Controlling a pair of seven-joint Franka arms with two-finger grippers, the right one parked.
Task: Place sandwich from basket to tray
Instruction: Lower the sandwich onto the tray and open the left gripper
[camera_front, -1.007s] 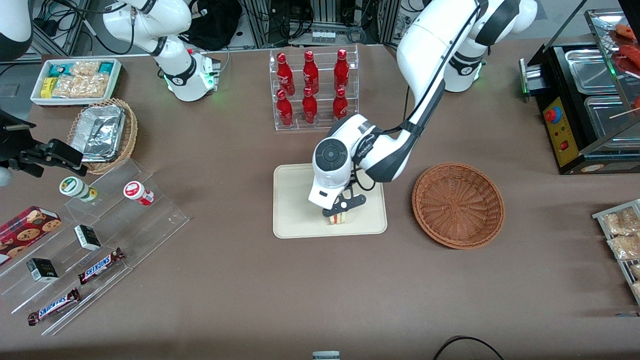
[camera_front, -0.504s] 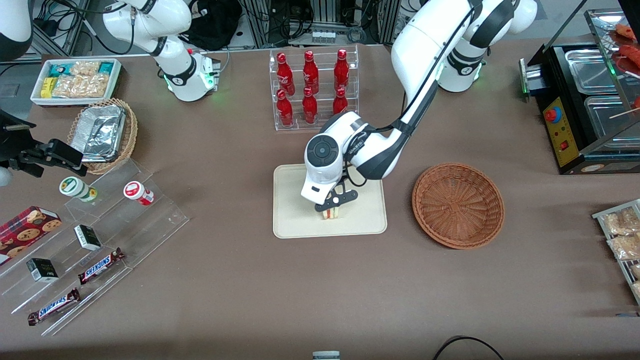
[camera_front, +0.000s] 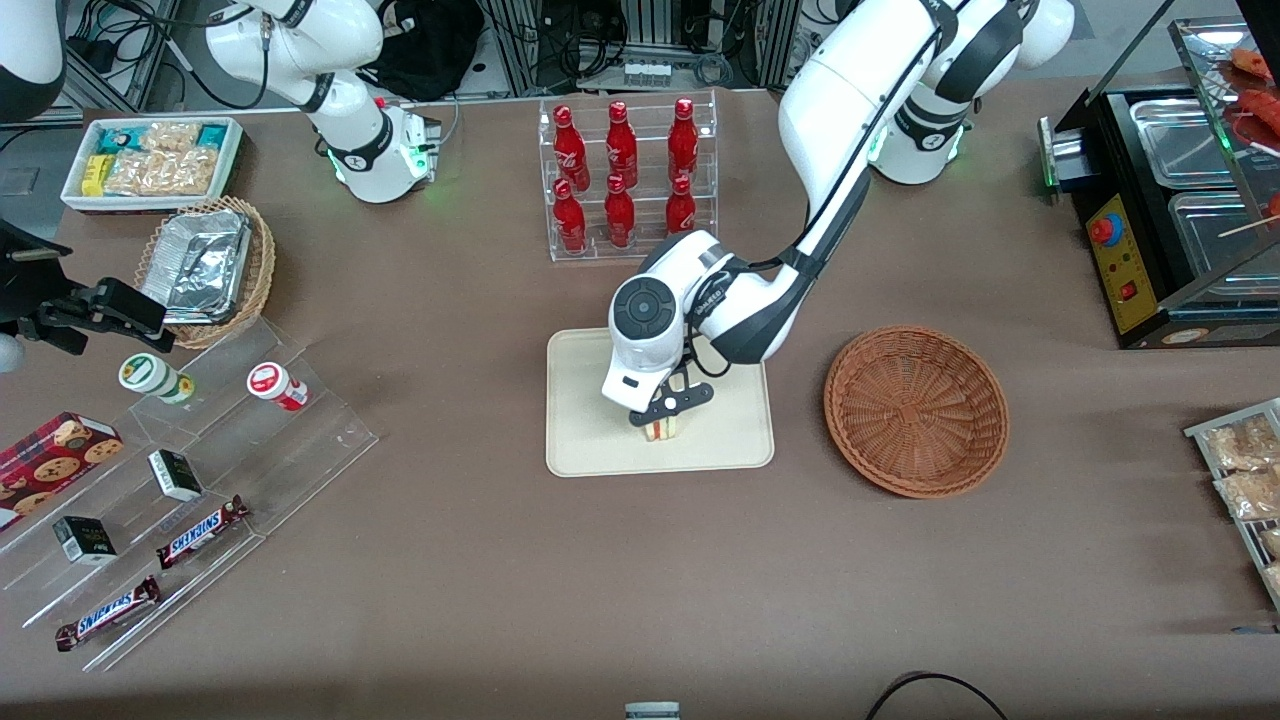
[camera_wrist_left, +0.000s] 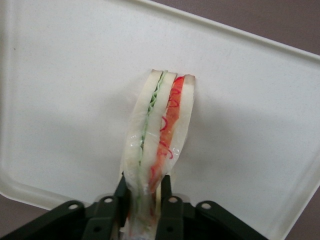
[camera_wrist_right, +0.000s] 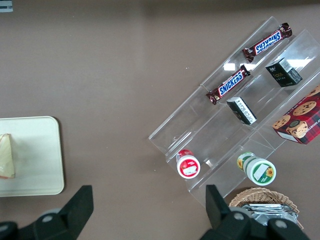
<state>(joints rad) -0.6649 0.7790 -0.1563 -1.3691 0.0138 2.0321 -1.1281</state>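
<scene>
The gripper (camera_front: 663, 418) has its jaws opening around the sandwich (camera_wrist_left: 159, 131), which stands on the tray (camera_front: 585, 440) directly beneath. The basket (camera_front: 915, 410) sits empty off to the side. What's left, seemingly: finish letting go, move away.

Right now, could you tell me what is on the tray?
Only the sandwich stands on the tray, its end in the opening pincer. The arm covers part of the tray.
</scene>
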